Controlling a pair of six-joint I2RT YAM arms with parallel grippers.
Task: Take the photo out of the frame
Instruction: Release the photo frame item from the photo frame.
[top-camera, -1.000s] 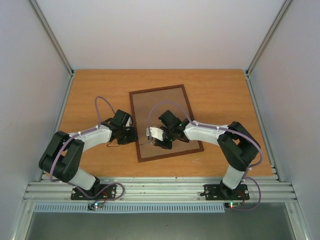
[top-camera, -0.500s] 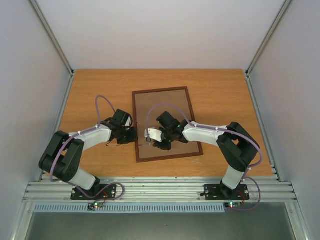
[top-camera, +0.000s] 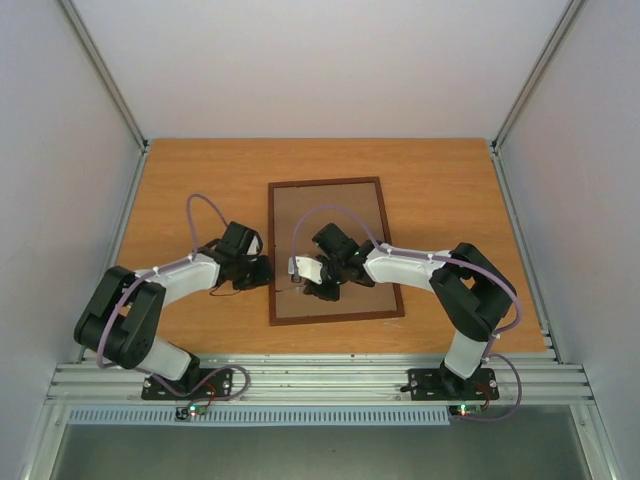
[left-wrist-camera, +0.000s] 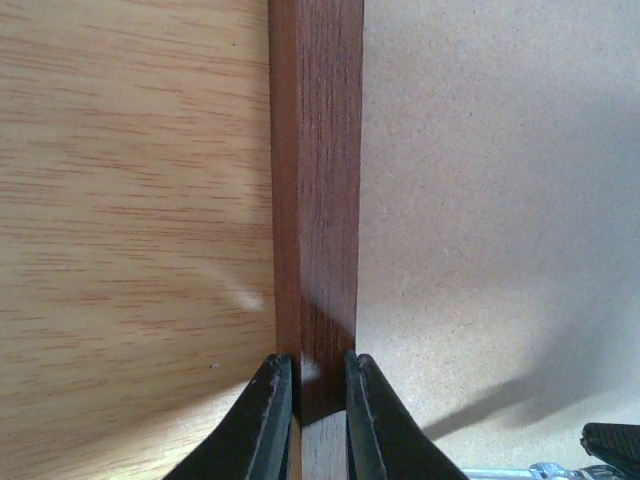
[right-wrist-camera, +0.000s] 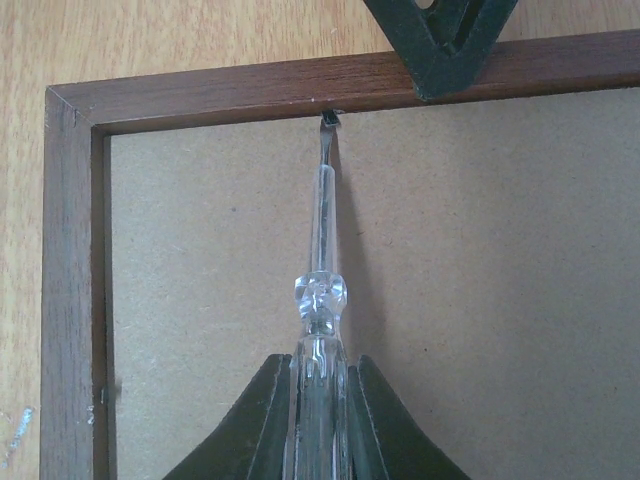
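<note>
Table (top-camera: 200, 180) | frame (top-camera: 340, 205) (back up) | left pincer (left-wrist-camera: 320, 365) grips it | screwdriver (right-wrist-camera: 322, 292) at clip (right-wrist-camera: 328, 117)

The light brown wooden table (top-camera: 200, 180) is carrying one thing. The frame (top-camera: 345, 195) is lying flat on it, near the middle, with its plain brown back facing up. Its long sides are running from 12 o'clock to 6 o'clock. Its dark red-brown wood is resting right on the table.

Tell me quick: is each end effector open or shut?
Left end effector: closed on the frame edge.
Right end effector: closed on a clear-handled screwdriver.
</note>
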